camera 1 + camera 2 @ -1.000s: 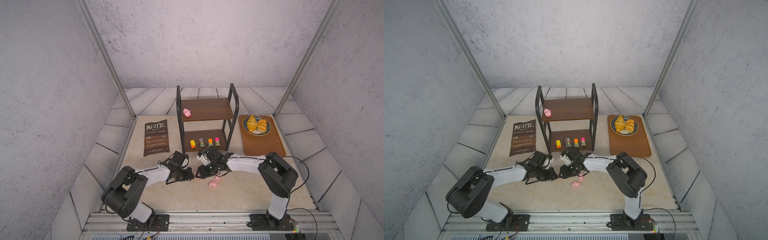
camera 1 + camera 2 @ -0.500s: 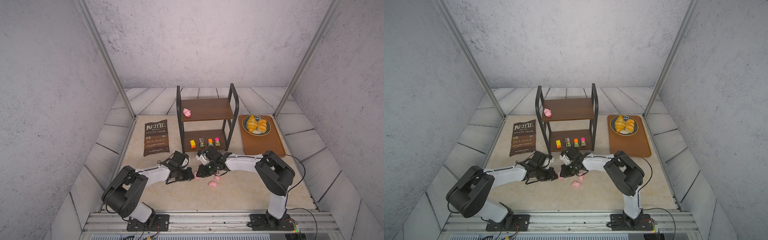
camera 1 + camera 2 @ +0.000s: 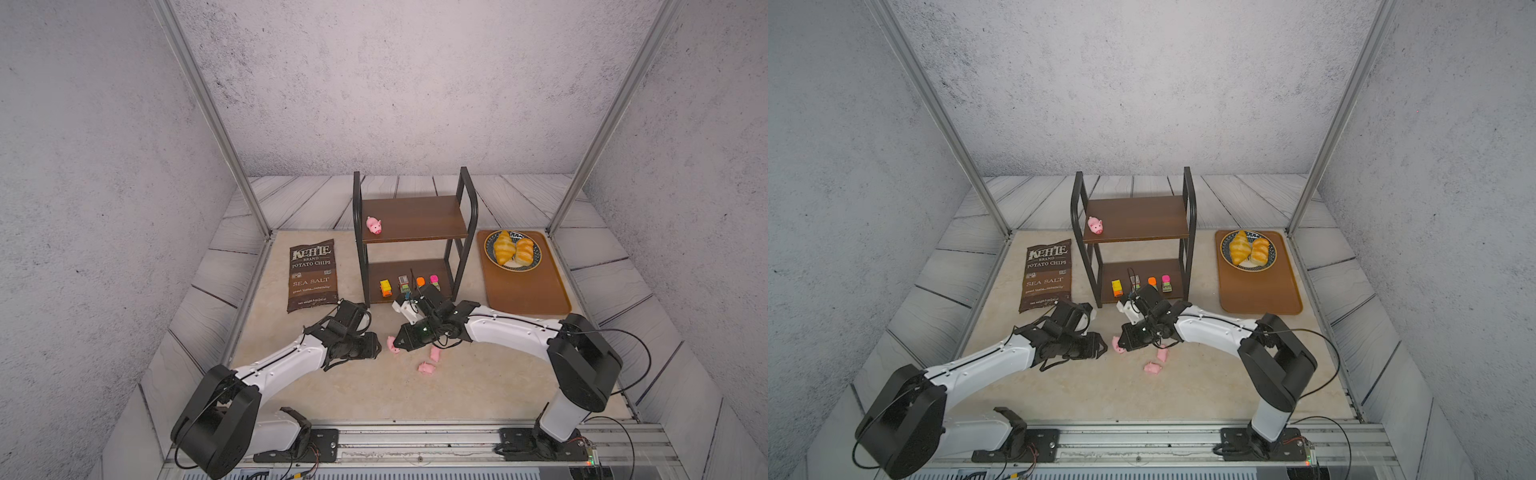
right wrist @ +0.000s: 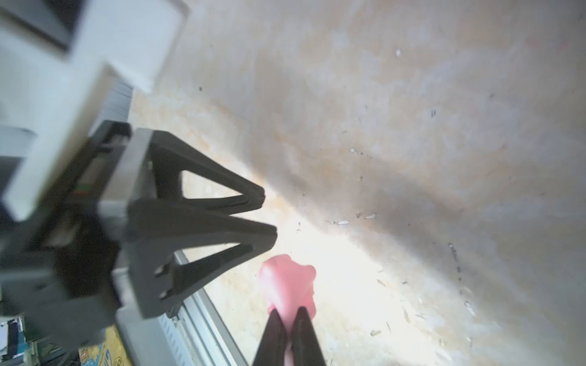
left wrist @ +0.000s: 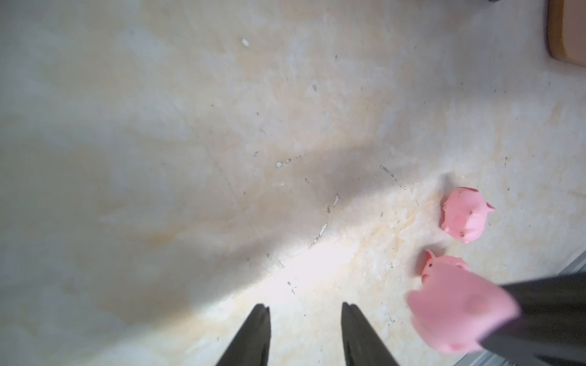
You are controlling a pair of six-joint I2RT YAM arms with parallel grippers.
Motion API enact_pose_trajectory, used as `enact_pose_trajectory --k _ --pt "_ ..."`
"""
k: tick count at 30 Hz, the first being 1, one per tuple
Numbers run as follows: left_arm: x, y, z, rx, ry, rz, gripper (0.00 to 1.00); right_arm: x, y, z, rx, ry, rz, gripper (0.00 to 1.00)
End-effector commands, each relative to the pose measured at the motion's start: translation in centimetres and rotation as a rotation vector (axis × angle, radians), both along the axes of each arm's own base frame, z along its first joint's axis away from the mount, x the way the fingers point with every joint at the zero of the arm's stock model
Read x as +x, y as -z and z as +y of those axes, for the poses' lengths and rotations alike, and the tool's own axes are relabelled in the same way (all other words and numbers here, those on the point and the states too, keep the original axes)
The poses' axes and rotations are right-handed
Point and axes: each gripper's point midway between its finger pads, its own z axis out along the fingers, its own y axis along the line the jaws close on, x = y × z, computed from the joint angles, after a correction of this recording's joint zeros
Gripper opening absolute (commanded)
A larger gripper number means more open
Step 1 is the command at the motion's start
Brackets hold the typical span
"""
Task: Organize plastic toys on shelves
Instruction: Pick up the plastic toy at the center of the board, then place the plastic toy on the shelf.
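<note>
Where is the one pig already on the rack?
In both top views, the pig sits on the rack's upper board, at its front left corner.

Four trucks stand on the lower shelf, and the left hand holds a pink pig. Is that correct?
No: the right hand holds the pig, as the right wrist view shows; the left hand is open. The trucks do stand on the lower shelf.
</note>
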Motion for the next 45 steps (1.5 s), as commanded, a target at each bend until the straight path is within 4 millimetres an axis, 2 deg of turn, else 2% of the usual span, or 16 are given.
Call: enact_pose_trajectory --k 1,5,11,20,26,32,38,45 --pt "0.1 -0.5 1.9 0.078 -0.041 -0.022 0.43 -0.1 -5.9 -0.3 0.052 -0.044 -0.111 0.00" --pt "0.1 -1.6 2.3 0.072 -0.054 -0.054 0.43 0.8 -11.0 -0.6 0.092 -0.045 -0.207 0.00" --pt "0.1 -3.1 2.5 0.057 -0.063 -0.094 0.46 3.2 -18.9 -0.9 0.208 -0.005 -0.345 0.00" --pt "-0.1 -3.5 2.5 0.050 -0.056 -0.100 0.46 8.6 -25.8 -1.5 0.273 0.090 -0.402 0.00" --pt "-0.2 -3.3 2.4 0.049 -0.048 -0.088 0.46 12.9 -27.3 -1.6 0.230 0.183 -0.393 0.00" --pt "-0.2 -3.2 2.2 0.044 -0.043 -0.084 0.46 16.1 -26.5 -1.0 0.176 0.232 -0.334 0.00" --pt "-0.2 -3.0 2.2 0.043 -0.040 -0.080 0.46 17.3 -26.0 -0.8 0.180 0.243 -0.305 0.00" --pt "-0.1 -2.9 2.1 0.040 -0.041 -0.080 0.46 18.0 -25.3 -1.0 0.180 0.249 -0.278 0.00"
